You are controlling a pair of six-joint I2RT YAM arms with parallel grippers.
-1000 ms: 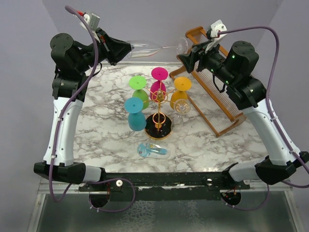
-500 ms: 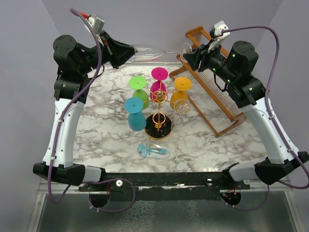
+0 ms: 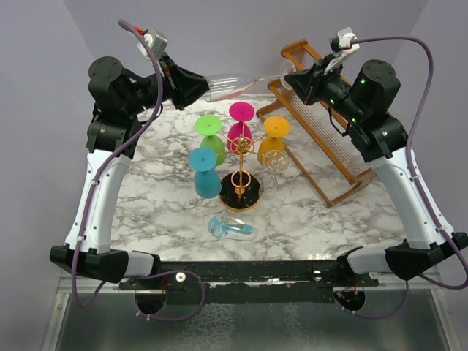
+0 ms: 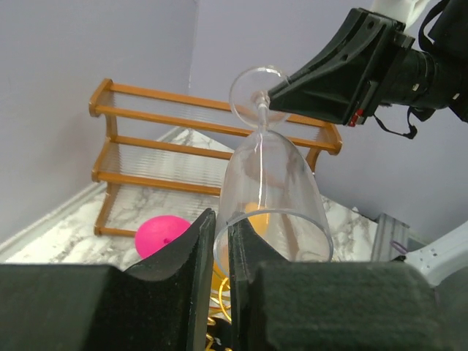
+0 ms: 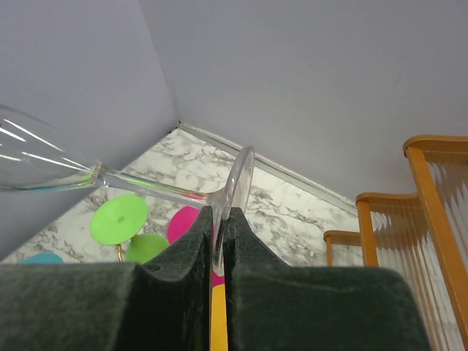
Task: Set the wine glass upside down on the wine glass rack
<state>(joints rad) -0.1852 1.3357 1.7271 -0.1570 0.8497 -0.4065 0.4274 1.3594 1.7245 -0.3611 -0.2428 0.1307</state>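
Observation:
A clear wine glass (image 3: 232,82) hangs level above the back of the table, between both arms. My right gripper (image 3: 287,74) is shut on the edge of its round foot (image 5: 238,179), and the stem runs off to the left. My left gripper (image 3: 203,86) is at the bowl's mouth. Its jaws stand a narrow gap apart around the rim wall (image 4: 270,183), so it is slightly open. The gold wire wine glass rack (image 3: 240,179) stands on its black base mid-table, below the held glass.
Several coloured glasses hang upside down on the gold rack: green (image 3: 208,126), magenta (image 3: 241,111), orange (image 3: 276,126), blue (image 3: 202,159). A small clear glass (image 3: 276,162) hangs there too. A wooden slatted rack (image 3: 325,142) lies at the back right. A bluish clear item (image 3: 232,228) lies near the front.
The right gripper has closed onto the glass's foot. The left jaws have eased apart at the rim. Both arms and the glass have sunk slightly and drifted right.

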